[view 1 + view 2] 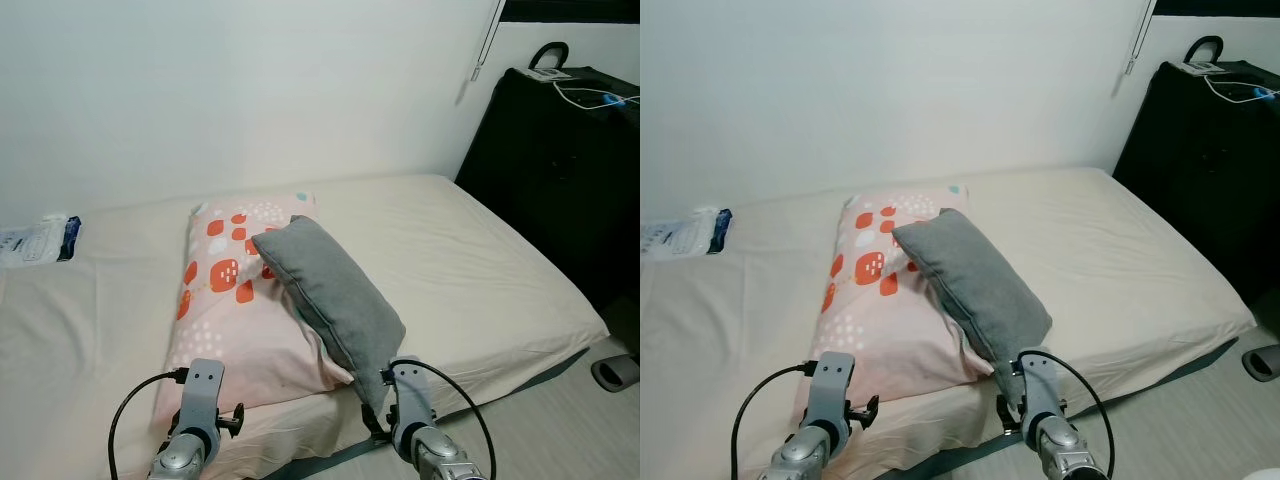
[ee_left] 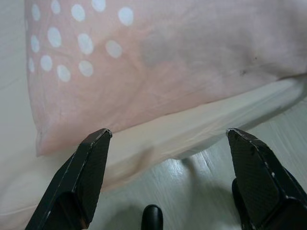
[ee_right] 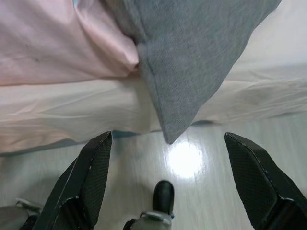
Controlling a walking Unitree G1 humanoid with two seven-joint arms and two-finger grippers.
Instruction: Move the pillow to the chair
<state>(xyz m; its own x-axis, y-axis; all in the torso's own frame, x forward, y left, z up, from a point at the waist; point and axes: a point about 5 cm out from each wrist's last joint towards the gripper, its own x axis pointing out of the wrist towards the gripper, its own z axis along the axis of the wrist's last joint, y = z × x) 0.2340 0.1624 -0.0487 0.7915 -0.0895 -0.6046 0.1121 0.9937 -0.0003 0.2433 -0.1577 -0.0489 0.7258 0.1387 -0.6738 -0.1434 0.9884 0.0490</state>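
Observation:
A grey pillow (image 1: pixel 335 295) leans across a pink pillow (image 1: pixel 235 310) with red and white spots, both on the cream bed (image 1: pixel 470 260). The grey pillow's lower corner (image 3: pixel 170 129) hangs over the bed's front edge. My left arm (image 1: pixel 200 405) reaches toward the pink pillow's near corner. In the left wrist view my left gripper (image 2: pixel 169 134) is open just short of the pink pillow (image 2: pixel 158 57), holding nothing. My right arm (image 1: pixel 410 400) sits right below the grey pillow's corner, and my right gripper (image 3: pixel 168 138) is open under that corner, not touching it.
A tall black case (image 1: pixel 565 150) with white cables on top stands at the bed's right side. A plastic packet (image 1: pixel 38 240) lies at the far left of the mattress. A dark object (image 1: pixel 615 372) rests on the pale floor (image 1: pixel 560 430) at the right.

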